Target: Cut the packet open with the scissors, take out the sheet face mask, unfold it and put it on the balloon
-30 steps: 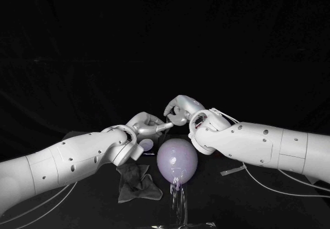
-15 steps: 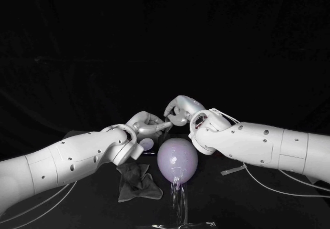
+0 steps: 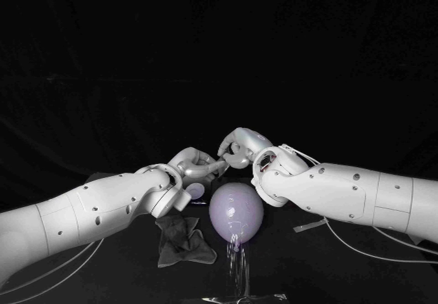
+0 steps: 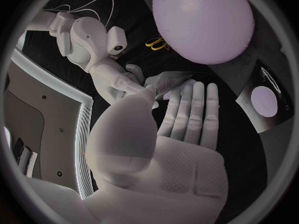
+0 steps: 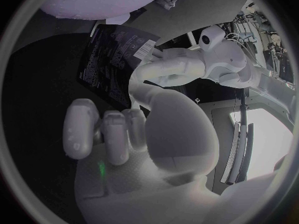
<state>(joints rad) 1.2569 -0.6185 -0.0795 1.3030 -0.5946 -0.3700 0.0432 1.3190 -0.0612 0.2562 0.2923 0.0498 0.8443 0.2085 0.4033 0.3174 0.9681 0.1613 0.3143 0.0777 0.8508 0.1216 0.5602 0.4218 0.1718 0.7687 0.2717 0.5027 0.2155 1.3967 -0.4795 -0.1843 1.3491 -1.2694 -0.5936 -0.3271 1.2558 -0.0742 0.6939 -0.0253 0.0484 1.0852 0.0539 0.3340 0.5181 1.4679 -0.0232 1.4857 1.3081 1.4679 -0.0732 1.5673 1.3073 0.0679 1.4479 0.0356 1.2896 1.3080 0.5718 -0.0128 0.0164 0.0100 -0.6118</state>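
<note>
A lilac balloon [image 3: 235,212] stands on a clear holder [image 3: 239,272] at the table's middle. Just behind it my left hand [image 3: 194,164] and right hand [image 3: 239,147] meet fingertip to fingertip. In the right wrist view a dark printed packet sits between them. My left hand [image 4: 184,114] is closing on it with the fingers stretched flat. My right hand [image 4: 132,75] grips its other side, and my right hand [image 5: 102,129] shows its fingers curled in. A second black packet [image 5: 115,47] with a lilac disc [image 4: 268,100] lies flat beside the balloon.
Yellow-handled scissors [image 4: 158,44] lie on the table beyond the balloon. A crumpled grey cloth [image 3: 183,242] lies left of the balloon's holder. A cable [image 3: 315,225] trails under my right arm.
</note>
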